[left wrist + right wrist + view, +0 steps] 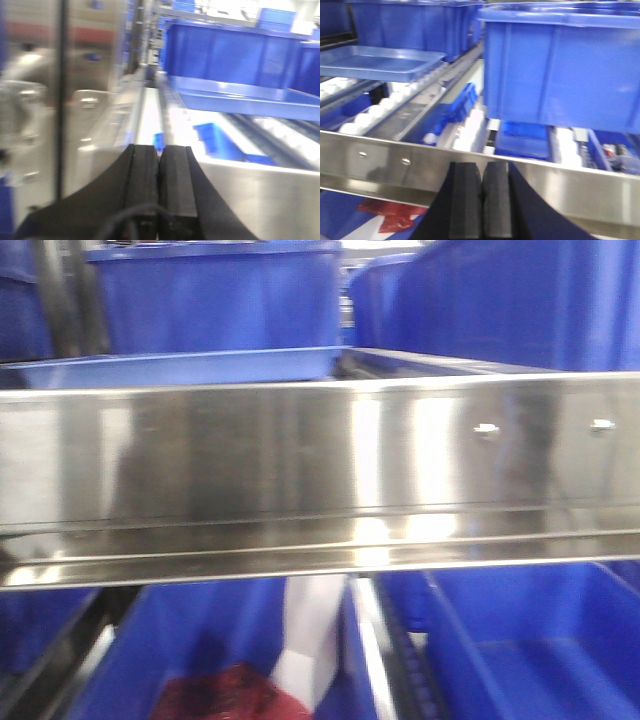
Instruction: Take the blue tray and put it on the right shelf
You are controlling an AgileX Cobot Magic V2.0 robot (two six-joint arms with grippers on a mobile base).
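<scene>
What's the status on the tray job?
Left gripper and right gripper shut, empty. Blue tray sits on rollers behind steel rail. Deep bin beside it.

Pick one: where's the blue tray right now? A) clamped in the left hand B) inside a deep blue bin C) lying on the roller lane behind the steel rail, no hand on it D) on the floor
C: the blue tray lies on the white rollers behind the steel rail, while the right hand and the left hand are both shut on nothing.
</scene>
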